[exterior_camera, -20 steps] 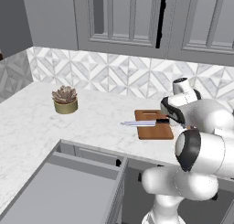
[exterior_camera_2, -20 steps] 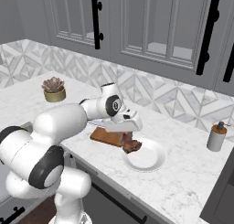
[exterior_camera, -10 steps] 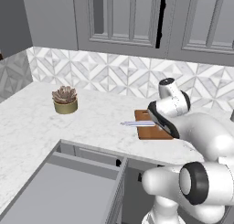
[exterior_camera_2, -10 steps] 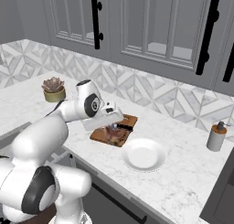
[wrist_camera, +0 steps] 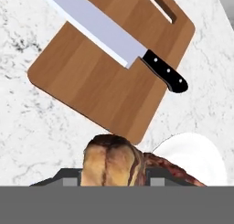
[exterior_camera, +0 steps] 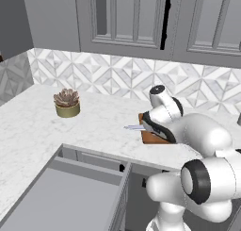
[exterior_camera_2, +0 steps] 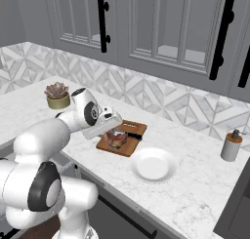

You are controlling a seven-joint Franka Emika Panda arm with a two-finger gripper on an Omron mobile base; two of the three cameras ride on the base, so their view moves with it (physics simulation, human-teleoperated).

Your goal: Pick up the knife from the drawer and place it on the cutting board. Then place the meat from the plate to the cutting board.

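Note:
The reddish-brown cutting board lies on the marble counter. Across it rests the knife, silver blade and black handle. My gripper is shut on the meat, a brown marbled chunk that hangs just above the board's near edge. In the right base view the meat hovers over the cutting board, under the gripper. The white plate stands bare beside the board. The grey drawer is pulled open below the counter, and the knife tip juts past the cutting board.
A potted succulent stands on the counter left of the board. A soap dispenser sits at the far right. Grey wall cabinets with black handles hang above the tiled backsplash.
The arm has swung from the plate to over the cutting board, carrying the meat with it. The plate is left bare. The knife has not moved.

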